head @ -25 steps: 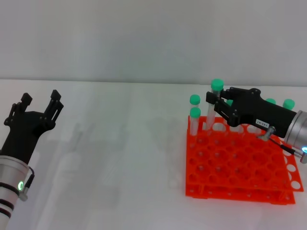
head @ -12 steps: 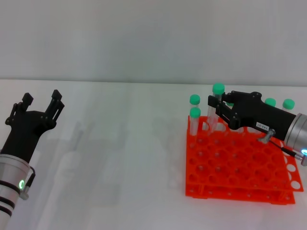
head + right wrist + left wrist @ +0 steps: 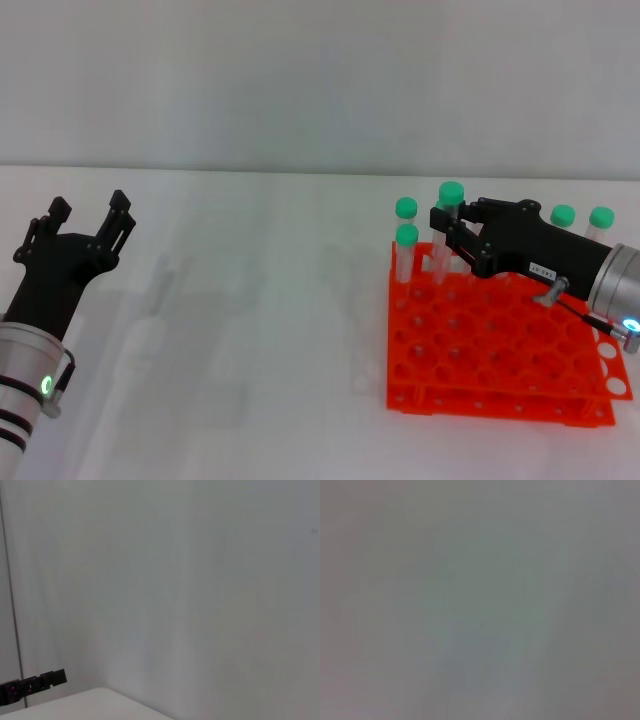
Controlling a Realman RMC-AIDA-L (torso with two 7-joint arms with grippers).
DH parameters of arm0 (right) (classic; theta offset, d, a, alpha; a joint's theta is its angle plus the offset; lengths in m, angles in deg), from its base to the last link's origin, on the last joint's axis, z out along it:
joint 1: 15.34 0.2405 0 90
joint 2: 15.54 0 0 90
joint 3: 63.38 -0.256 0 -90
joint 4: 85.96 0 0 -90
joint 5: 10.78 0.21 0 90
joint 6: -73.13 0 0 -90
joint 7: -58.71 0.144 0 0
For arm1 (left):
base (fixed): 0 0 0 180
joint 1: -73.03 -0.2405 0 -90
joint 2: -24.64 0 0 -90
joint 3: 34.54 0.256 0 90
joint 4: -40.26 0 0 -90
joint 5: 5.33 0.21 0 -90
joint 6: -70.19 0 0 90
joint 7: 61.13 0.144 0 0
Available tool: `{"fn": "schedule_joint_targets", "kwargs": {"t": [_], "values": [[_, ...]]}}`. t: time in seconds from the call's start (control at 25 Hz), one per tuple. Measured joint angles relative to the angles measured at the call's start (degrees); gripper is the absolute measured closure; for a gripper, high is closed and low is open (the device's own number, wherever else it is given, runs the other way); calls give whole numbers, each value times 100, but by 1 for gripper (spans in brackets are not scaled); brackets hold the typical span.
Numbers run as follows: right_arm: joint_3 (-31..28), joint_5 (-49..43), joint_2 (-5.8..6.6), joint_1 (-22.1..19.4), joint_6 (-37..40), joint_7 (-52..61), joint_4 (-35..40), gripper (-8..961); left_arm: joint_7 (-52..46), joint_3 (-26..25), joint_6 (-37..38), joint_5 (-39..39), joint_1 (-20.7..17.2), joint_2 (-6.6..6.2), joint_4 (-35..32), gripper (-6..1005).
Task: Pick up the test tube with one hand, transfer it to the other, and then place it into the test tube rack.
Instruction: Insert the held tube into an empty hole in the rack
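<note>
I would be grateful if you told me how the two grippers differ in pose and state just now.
The right gripper reaches over the back of the test tube rack, shut on the test tube; the left gripper holds nothing, its fingers spread. The right gripper points sideways, toward the robot's left; the left gripper points up and away, far from the rack. Both are black.

The test tube (image 3: 449,225) is a slim clear plastic tube with a green screw cap. It stands upright, its lower end at the far row of the test tube rack (image 3: 497,345), toward the rack's eleven o'clock corner. Whether its tip sits inside a hole cannot be told. The rack is bright orange-red, two-tiered, with a grid of round holes, and lies flat at the table's three o'clock side.
</note>
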Motion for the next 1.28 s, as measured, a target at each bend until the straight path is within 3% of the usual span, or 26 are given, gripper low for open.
{"fn": "schedule_joint_targets", "kwargs": {"t": [0.32,1.28], "values": [[-4,44,-49,17,-276,-57,0,712,-2,0,-42,0,-25,11,0,196],[224,350,-46,-150,-549,-414,-2,659,-1,0,-45,-19,-37,10,0,196]]}}
